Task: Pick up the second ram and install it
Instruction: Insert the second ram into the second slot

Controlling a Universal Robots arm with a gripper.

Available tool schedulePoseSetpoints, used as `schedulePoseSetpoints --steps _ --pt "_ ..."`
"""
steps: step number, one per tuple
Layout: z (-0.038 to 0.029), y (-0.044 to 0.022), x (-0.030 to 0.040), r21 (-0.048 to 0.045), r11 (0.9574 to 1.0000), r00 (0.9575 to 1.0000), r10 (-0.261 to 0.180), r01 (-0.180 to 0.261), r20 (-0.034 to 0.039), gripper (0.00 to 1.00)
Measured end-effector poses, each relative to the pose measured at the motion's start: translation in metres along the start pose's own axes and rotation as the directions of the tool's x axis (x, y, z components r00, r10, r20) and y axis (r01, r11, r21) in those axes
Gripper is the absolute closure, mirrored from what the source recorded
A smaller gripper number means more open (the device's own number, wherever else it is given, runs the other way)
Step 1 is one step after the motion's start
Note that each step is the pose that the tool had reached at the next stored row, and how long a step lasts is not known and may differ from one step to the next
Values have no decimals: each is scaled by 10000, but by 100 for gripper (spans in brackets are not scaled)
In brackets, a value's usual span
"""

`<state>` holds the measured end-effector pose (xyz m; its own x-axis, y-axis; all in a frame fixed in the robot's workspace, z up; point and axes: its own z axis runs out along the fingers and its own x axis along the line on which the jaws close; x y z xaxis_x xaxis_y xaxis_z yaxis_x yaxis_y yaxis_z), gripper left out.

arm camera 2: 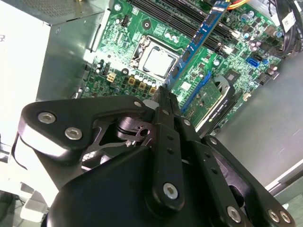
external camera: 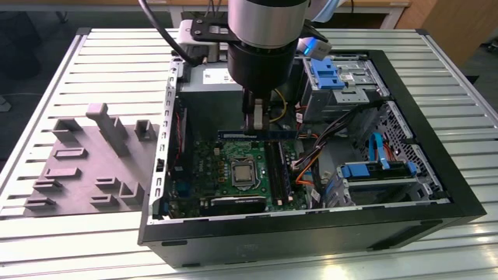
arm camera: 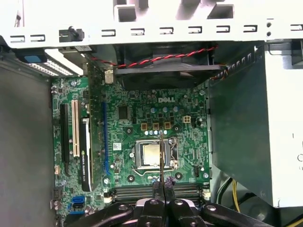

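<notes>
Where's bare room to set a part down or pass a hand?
Free: slatted table around the grey fixture and, at the exterior view's right, beside the case. Crowded inside: cables, drive cages, the gripper holding the second ram over the motherboard.

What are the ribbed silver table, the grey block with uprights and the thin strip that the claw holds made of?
Ribbed silver table: looks like metal, probably aluminium, given its brushed sheen. Grey block with uprights: matte, likely plastic. Thin blue strip, the second ram, clamped in the gripper: circuit board, with small dark chips.
</notes>
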<state>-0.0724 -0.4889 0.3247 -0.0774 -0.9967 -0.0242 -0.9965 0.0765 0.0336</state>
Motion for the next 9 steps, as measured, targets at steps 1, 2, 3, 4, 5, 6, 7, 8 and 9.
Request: schedulePoseSetpoints --steps 1,2,3,4,5,6,7,8,9 --pt "0 0 0 2 10000 10000 77 -77 2 88" --pt "0 0 0 4 9999 9999 161 -161 4 88" --pt "0 0 0 6 9997 9997 230 -230 7 88" --pt "1 0 0 8 9995 9995 312 -312 10 88" --pt "1 0 0 9 9993 9993 385 -385 12 88" --pt "1 0 0 11 9990 9990 456 -456 14 88" --pt "1 0 0 12 9986 9986 528 -528 17 88" --pt "2 0 0 14 9982 9982 603 -603 20 88" --pt "2 0 0 16 9977 9977 681 -681 22 88"
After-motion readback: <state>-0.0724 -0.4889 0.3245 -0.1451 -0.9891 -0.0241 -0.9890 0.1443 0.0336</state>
